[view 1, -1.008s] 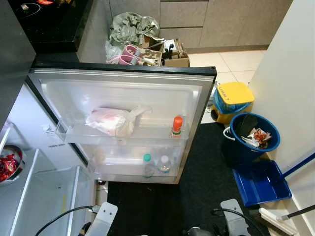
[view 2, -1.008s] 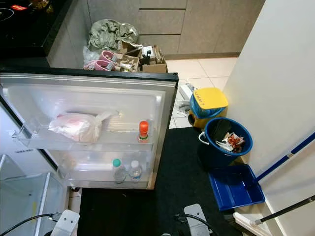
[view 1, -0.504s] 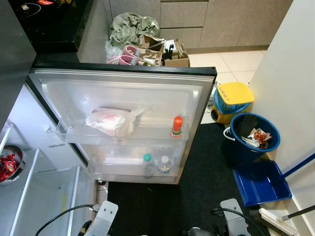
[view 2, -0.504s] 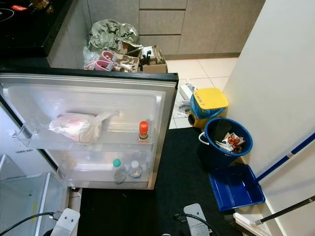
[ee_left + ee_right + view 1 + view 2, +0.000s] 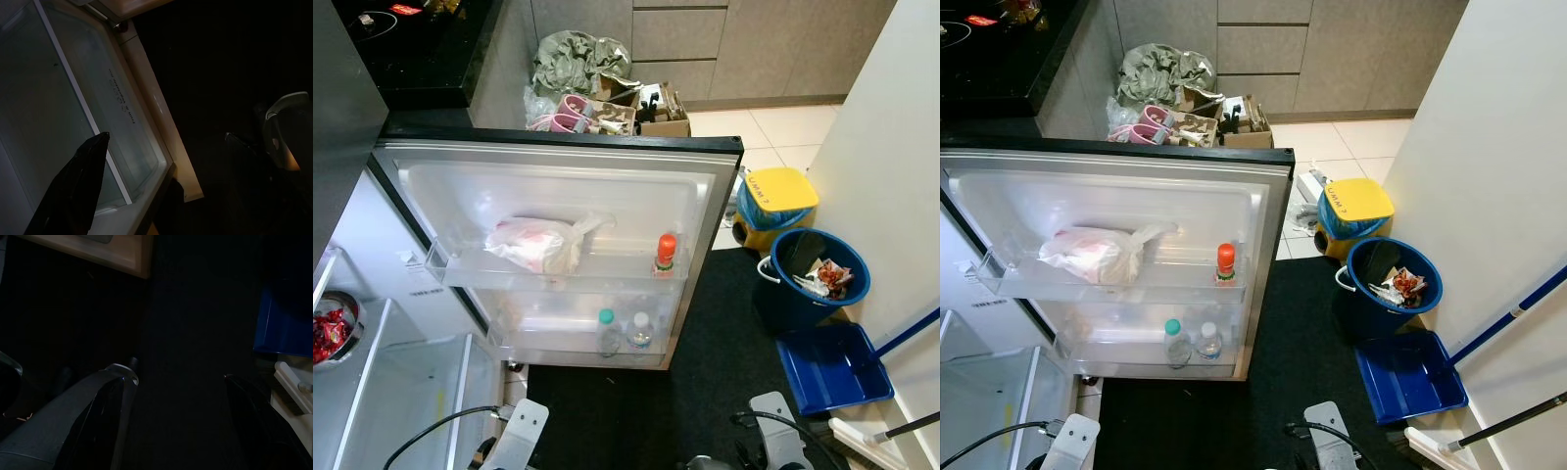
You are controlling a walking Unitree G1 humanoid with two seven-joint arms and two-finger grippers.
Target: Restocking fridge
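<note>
Fridge door: swung fully open before the robot, shelves lightly stocked.
Upper door shelf: tied plastic bag, pinkish contents; orange-capped bottle upright, well apart.
Lower door shelf: two small water bottles side by side.
Left gripper: fingers apart, empty, by the glass crisper shelf.
Right gripper: fingers apart, empty, over the dark mat.
Risk: nothing in hand to restock; the blue bucket stands close, liable to be kicked when stepping.

yellow bin lid handwriting, fridge wall print, both illegible
</note>
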